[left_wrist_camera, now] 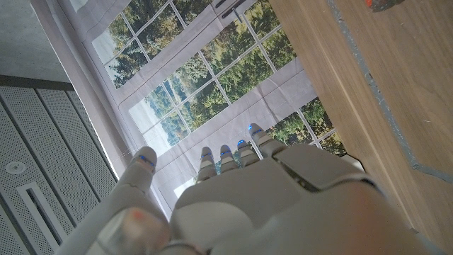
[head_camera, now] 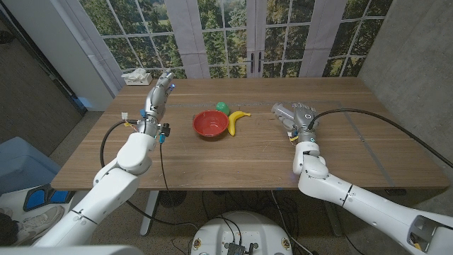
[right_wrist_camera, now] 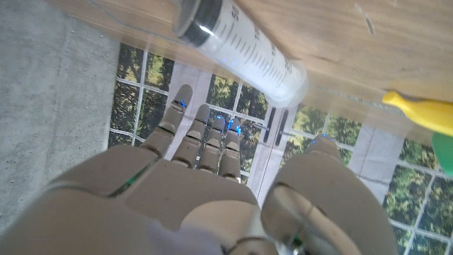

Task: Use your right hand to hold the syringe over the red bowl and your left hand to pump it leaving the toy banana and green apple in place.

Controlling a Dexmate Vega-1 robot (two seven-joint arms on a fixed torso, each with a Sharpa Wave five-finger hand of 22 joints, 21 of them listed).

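A red bowl (head_camera: 211,124) sits mid-table with a yellow toy banana (head_camera: 238,120) against its right side and a green apple (head_camera: 222,107) just behind it. The clear syringe (right_wrist_camera: 241,49) with a black plunger seal is in the air just under my right hand. The banana tip (right_wrist_camera: 417,110) and the apple (right_wrist_camera: 444,152) show beside it. My right hand (head_camera: 291,113) is low over the table to the right of the banana, fingers apart, holding nothing. My left hand (head_camera: 160,91) is raised to the left of the bowl, fingers straight (left_wrist_camera: 233,156) and empty.
A white object (head_camera: 138,76) lies at the table's back left corner. Windows and a door stand behind the table (head_camera: 340,152), and a concrete wall is on the right. A blue seat (head_camera: 21,166) stands on the floor at the left.
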